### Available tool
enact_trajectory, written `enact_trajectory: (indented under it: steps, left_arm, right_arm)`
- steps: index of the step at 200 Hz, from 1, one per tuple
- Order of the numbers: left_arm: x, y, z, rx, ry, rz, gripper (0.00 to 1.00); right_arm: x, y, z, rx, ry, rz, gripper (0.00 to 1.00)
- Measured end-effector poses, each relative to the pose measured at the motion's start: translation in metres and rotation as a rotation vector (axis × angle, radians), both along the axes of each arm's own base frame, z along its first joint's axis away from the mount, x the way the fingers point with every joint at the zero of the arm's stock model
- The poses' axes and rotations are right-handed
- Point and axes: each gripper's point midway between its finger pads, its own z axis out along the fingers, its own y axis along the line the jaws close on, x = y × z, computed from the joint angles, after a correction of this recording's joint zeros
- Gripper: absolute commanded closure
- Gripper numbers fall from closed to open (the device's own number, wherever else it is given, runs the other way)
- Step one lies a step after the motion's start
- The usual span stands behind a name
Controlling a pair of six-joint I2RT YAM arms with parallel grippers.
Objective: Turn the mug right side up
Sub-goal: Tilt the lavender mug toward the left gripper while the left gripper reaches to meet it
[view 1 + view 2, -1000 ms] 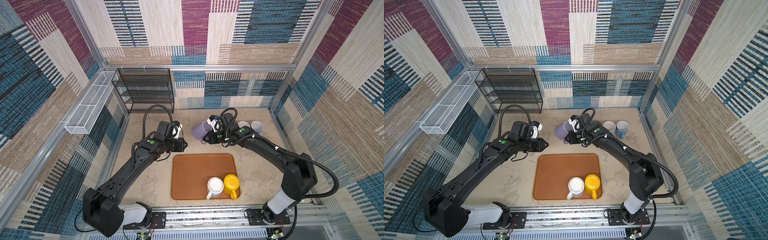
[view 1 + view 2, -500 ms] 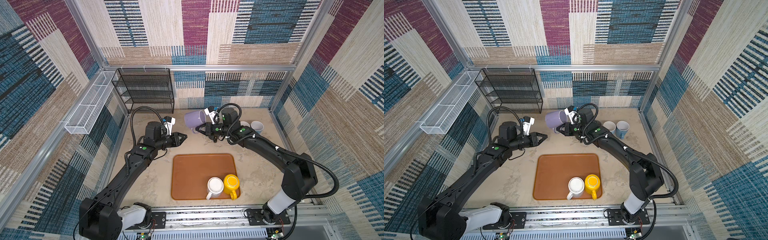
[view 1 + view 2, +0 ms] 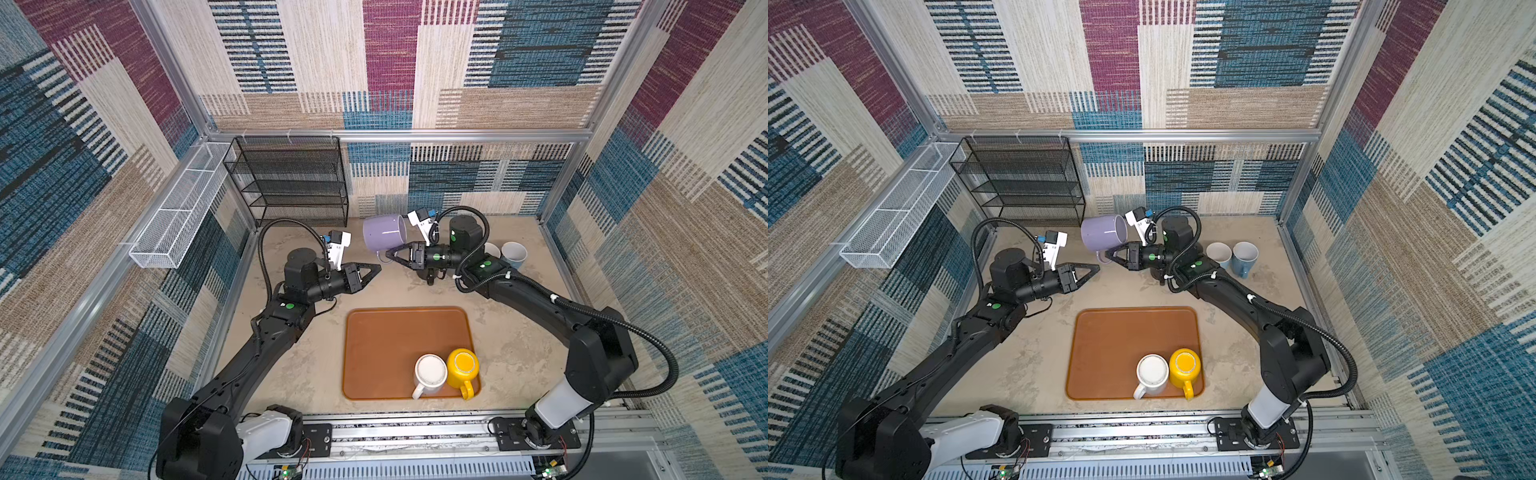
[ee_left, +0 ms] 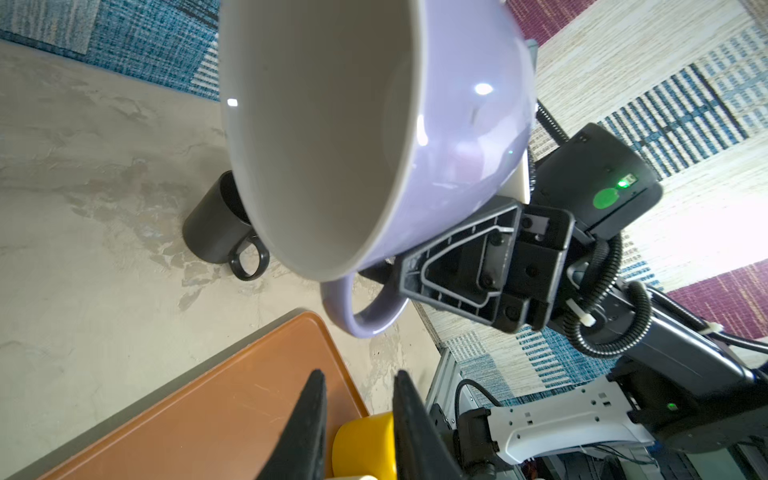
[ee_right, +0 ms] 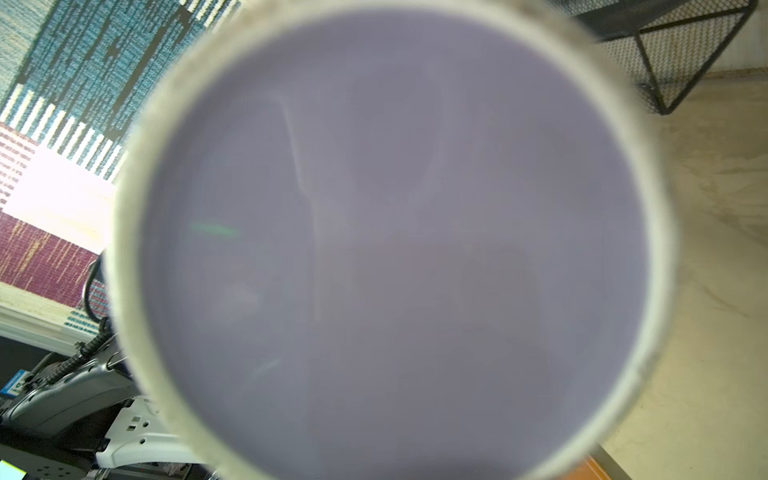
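Left wrist view is showing the purple mug [image 4: 374, 124] hanging clear of the table [image 4: 83, 166] on its side. Its mouth is opening toward the left pincer [image 4: 359, 374], which is standing narrowly parted, holding nothing, near the handle [image 4: 361, 316] yet apart from it. The right pincer [image 3: 391, 252] is clamping that handle, body right at its tips. Seemingly the turn is running roughly halfway: lifting is done; rolling the mouth upward and setting down are remaining.

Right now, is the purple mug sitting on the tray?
No, the right gripper holds the purple mug by its handle, off the tray.
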Motion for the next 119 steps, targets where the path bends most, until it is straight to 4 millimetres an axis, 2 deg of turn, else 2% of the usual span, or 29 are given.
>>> enact_trajectory:
  steps: [45, 119]
  left_arm:
    - [-0.005, -0.002, 0.014, -0.036, -0.047, -0.023, 0.74]
    - [-0.006, -0.001, 0.019, -0.05, -0.068, -0.021, 0.74]
  right_arm:
    - [-0.01, 0.003, 0.005, 0.043, -0.014, 0.059, 1.0]
    - [-0.025, 0.004, 0.014, 0.118, -0.036, 0.144, 1.0]
